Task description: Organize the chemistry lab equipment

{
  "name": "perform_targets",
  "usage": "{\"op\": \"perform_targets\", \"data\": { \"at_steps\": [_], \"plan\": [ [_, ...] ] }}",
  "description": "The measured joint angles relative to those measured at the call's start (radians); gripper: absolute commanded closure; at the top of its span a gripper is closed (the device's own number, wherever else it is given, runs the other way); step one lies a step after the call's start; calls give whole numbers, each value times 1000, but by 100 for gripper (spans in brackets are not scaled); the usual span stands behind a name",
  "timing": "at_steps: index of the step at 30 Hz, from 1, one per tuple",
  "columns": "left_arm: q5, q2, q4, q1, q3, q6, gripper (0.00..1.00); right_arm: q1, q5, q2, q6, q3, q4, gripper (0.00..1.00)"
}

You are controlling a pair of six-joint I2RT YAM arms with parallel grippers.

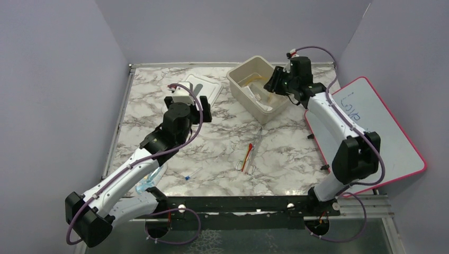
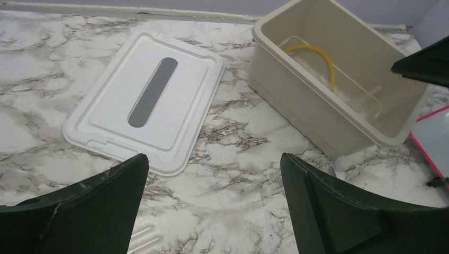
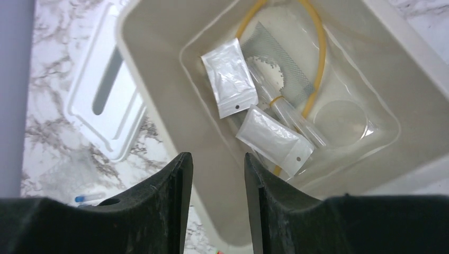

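Observation:
A beige bin (image 1: 249,71) stands at the back of the table. In the right wrist view it holds the amber tubing coil (image 3: 317,63), two clear plastic packets (image 3: 230,76) (image 3: 275,140) and other clear pieces. My right gripper (image 3: 218,159) hovers over the bin's near wall, slightly open and empty; it also shows in the top view (image 1: 272,80). My left gripper (image 2: 214,161) is open and empty above the near edge of the white lid (image 2: 148,100). The red-tipped dropper (image 1: 248,157) and thin metal tongs (image 1: 256,142) lie mid-table. A blue-capped piece (image 1: 191,173) lies near the front.
The pink-edged whiteboard (image 1: 381,132) lies at the right under the right arm. The white lid (image 1: 207,91) lies flat left of the bin. A clear bluish packet (image 1: 148,180) lies partly under the left arm near the front rail (image 1: 238,203).

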Motion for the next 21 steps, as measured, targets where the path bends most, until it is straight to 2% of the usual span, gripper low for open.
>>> {"op": "perform_targets", "data": {
  "at_steps": [3, 7, 13, 16, 21],
  "plan": [
    [84, 26, 11, 0, 3, 16, 1, 0, 1, -107, 1, -31, 0, 55],
    [267, 129, 11, 1, 37, 29, 1, 0, 4, -261, 17, -133, 3, 55],
    [529, 286, 11, 1, 45, -24, 24, 0, 11, -462, 71, -357, -2, 55],
    [633, 341, 20, -2, 45, -73, 31, 0, 12, -548, 98, -462, -6, 56],
    [724, 486, 48, -35, 45, -148, 40, 0, 11, -633, 147, -597, -6, 57]
  ]
}}
